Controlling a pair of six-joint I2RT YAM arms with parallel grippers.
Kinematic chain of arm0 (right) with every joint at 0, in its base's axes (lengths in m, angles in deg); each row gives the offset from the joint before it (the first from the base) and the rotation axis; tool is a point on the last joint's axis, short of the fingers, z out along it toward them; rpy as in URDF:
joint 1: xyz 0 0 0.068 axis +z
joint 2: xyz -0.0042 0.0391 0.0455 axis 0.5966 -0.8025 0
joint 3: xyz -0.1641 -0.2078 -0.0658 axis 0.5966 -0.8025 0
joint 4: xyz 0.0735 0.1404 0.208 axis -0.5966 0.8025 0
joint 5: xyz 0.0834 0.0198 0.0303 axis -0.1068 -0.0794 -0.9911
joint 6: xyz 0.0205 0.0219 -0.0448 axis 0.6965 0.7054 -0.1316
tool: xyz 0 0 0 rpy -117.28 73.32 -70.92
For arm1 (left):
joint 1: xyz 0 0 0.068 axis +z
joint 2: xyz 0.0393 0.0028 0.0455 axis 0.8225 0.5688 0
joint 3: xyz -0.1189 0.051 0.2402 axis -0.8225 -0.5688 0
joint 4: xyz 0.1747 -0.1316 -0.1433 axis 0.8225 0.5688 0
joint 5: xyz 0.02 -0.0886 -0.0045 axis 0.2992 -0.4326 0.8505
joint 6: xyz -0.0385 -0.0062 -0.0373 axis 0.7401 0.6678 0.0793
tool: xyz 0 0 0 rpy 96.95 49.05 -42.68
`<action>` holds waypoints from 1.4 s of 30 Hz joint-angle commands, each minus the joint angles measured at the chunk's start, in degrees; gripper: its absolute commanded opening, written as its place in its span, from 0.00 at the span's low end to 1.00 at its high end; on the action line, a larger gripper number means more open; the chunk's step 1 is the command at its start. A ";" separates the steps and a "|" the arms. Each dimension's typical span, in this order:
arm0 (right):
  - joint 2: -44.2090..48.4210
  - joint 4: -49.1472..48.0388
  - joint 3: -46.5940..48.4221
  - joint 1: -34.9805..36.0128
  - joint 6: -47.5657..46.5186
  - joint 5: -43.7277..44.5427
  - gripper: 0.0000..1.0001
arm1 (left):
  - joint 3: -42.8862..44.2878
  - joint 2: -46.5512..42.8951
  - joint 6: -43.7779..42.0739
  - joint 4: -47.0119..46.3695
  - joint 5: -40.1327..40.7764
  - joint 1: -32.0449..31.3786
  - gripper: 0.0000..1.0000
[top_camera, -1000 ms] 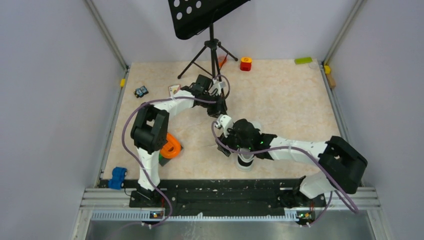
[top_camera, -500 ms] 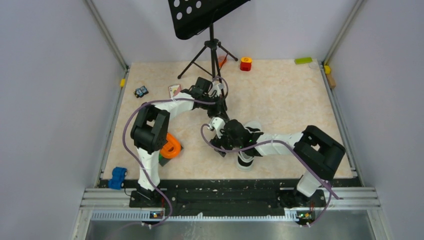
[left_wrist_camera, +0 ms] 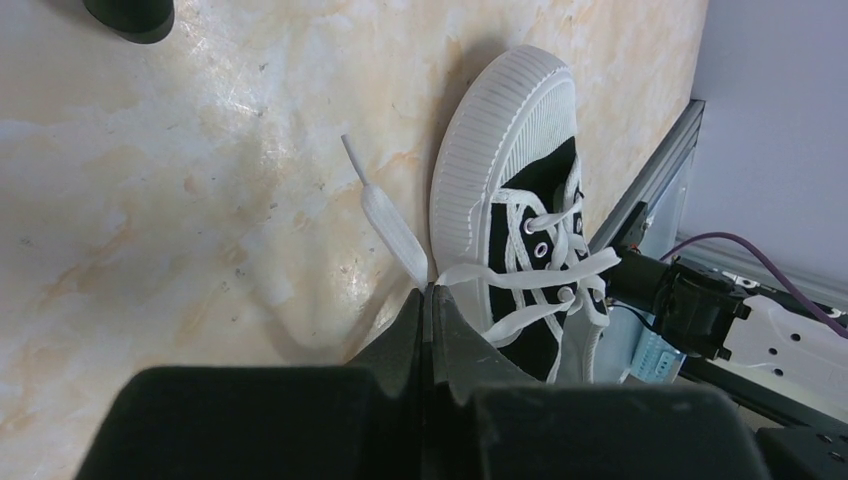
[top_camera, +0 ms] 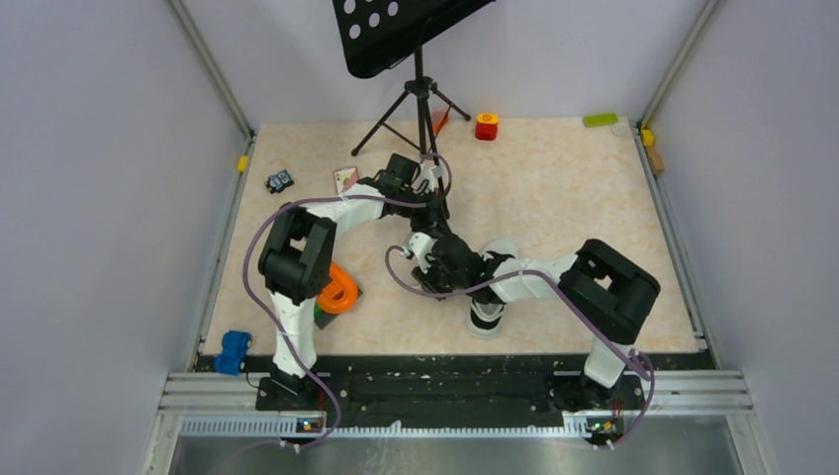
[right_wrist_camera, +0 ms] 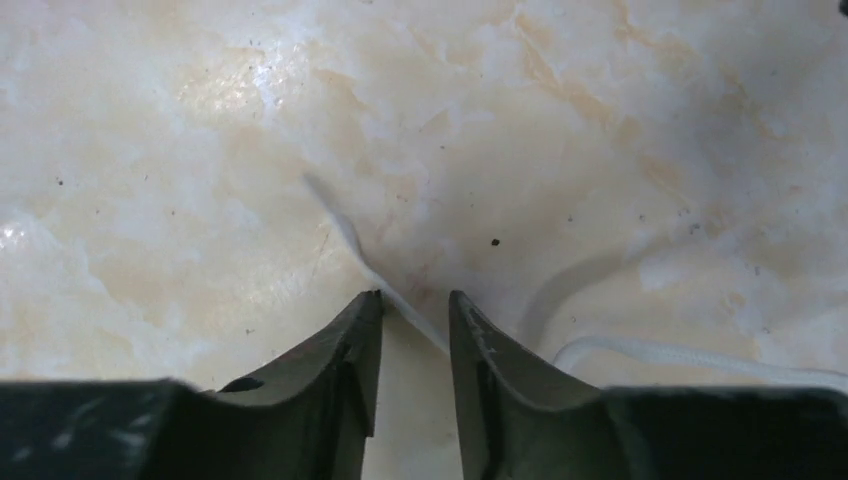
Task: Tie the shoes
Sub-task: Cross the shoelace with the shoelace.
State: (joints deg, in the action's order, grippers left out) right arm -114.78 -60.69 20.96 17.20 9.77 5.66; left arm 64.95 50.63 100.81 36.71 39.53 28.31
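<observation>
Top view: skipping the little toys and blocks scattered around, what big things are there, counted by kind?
Robot arms: 2 (left arm, right arm)
Shoe: 1
Music stand: 1
Total: 4

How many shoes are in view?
1: a black canvas sneaker with white rubber toe cap, near the table's front edge, partly under the right arm. The arms could hide another.
</observation>
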 commanded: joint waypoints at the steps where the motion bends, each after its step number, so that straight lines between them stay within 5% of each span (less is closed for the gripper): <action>1: -2.56 2.98 3.81 0.33 -1.67 -1.96 0.14 | -0.11 -0.06 0.31 -2.28 -1.57 0.42 0.00; 2: -2.44 4.04 4.19 0.32 -1.19 -2.04 0.00 | -0.12 -0.10 0.44 -2.37 -1.47 0.52 0.00; 6: 0.72 9.38 4.99 0.40 2.14 -2.99 0.00 | -0.22 -0.82 0.65 -2.09 -1.30 1.15 0.00; 17: 28.90 9.39 -4.90 0.43 17.33 0.14 0.00 | -2.58 -5.54 -0.28 0.21 -0.05 1.65 0.00; 25: 41.59 7.19 -11.47 0.49 32.82 2.63 0.00 | -9.27 -12.60 -3.51 5.54 1.06 1.54 0.00; 32: 48.25 14.69 -14.75 0.49 40.67 6.88 0.00 | -15.18 -17.66 -8.85 11.86 -0.63 -1.90 0.00; 38: 57.57 15.72 -21.40 0.43 48.88 12.75 0.00 | -10.69 -20.41 -10.68 17.96 1.92 -2.51 0.56; 42: 61.79 16.47 -25.47 0.41 49.58 15.99 0.00 | -2.40 -17.95 -10.34 16.66 1.35 -2.49 0.62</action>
State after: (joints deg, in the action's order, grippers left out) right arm -56.62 -44.87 -1.95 17.26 55.69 16.50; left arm 53.41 34.02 91.71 54.33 40.99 25.49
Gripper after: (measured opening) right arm 0.009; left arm 0.597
